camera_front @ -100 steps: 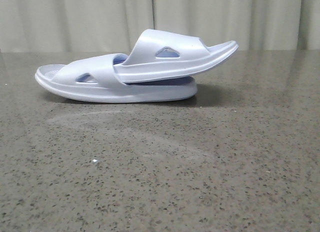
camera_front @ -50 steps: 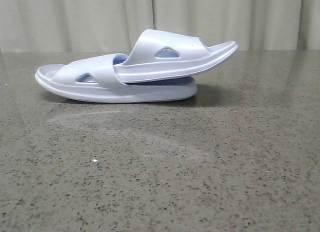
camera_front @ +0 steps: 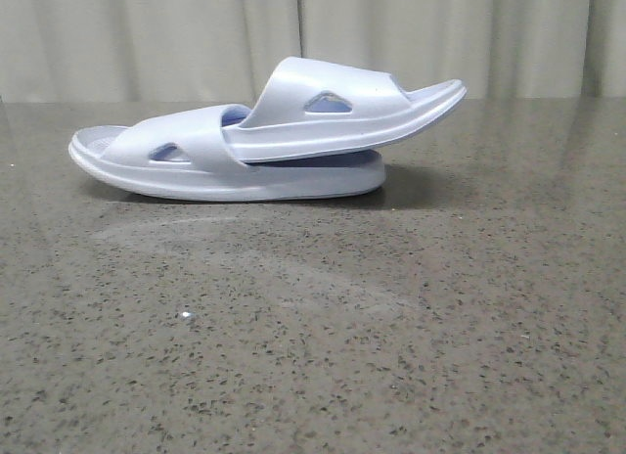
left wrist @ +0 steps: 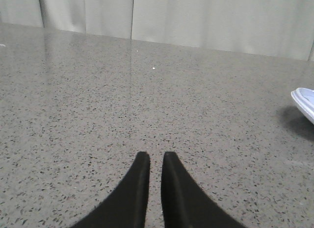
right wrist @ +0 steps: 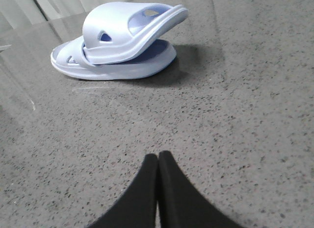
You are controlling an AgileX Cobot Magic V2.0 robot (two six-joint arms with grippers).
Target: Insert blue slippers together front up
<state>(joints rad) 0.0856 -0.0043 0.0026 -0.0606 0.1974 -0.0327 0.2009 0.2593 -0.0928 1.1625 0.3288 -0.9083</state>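
Observation:
The two pale blue slippers lie nested at the back of the grey speckled table (camera_front: 313, 327). The lower slipper (camera_front: 196, 165) lies flat. The upper slipper (camera_front: 333, 112) has its heel pushed under the lower one's strap, and its other end tilts up to the right. Both show in the right wrist view: upper (right wrist: 122, 29), lower (right wrist: 122, 70). A slipper edge (left wrist: 305, 101) shows in the left wrist view. My left gripper (left wrist: 156, 156) is empty, its jaws almost together with a thin gap. My right gripper (right wrist: 158, 156) is shut and empty, well short of the slippers. Neither gripper shows in the front view.
A pale curtain (camera_front: 313, 33) hangs behind the table's far edge. A small white speck (camera_front: 185, 317) lies on the tabletop in front of the slippers.

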